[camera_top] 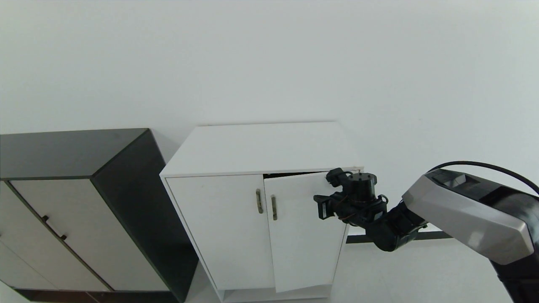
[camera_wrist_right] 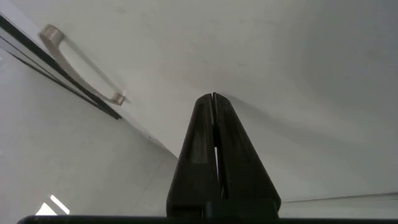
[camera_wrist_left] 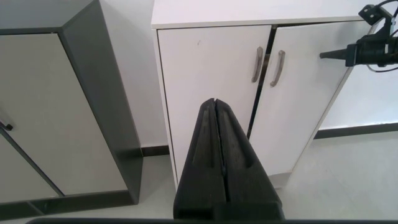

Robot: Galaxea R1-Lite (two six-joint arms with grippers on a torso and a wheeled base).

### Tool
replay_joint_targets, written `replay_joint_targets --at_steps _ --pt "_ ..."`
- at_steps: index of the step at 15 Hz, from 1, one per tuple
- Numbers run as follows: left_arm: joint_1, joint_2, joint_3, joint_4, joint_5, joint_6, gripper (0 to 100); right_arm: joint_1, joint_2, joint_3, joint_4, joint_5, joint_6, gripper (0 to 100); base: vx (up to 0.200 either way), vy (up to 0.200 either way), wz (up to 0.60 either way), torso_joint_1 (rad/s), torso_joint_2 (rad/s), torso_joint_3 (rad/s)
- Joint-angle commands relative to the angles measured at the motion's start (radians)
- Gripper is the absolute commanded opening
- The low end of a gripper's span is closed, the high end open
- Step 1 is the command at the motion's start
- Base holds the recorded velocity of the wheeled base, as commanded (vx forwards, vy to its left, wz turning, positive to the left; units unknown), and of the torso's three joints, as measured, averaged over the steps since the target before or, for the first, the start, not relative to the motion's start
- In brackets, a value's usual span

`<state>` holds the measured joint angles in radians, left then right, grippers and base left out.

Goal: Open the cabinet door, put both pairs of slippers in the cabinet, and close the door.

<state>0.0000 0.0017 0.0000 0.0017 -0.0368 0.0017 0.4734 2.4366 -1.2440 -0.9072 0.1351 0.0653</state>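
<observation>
Plainly, tapered left fingers [camera_wrist_left: 204, 143] and right fingers [camera_wrist_right: 200, 143] meet, empty, facing smooth cabinet door [camera_top: 303, 244].

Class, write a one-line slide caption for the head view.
Right gripper, shut, at the slightly open right door of the white cabinet; dark cabinet on its left.

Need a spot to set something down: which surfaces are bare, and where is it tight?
Bare: the white cabinet top, against the wall; the black cabinet top beside it; the floor right of the white cabinet. Tight: at the ajar right door, where the right gripper sits close to its face.
</observation>
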Motion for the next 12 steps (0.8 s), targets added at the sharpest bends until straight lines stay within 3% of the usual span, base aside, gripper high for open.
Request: replay_joint_targets --at_steps 1,12 --pt "0.0 0.0 0.0 0.0 0.0 0.0 0 -0.004 0.015 -0.014 0.002 0.0 0.001 0 0.0 0.0 0.0 0.0 0.0 0.0" --pt "0.0 0.0 0.0 0.0 0.0 0.0 0 -0.012 0.03 -0.071 0.03 -0.002 -0.002 0 0.0 0.0 0.0 0.0 0.0 0.0"
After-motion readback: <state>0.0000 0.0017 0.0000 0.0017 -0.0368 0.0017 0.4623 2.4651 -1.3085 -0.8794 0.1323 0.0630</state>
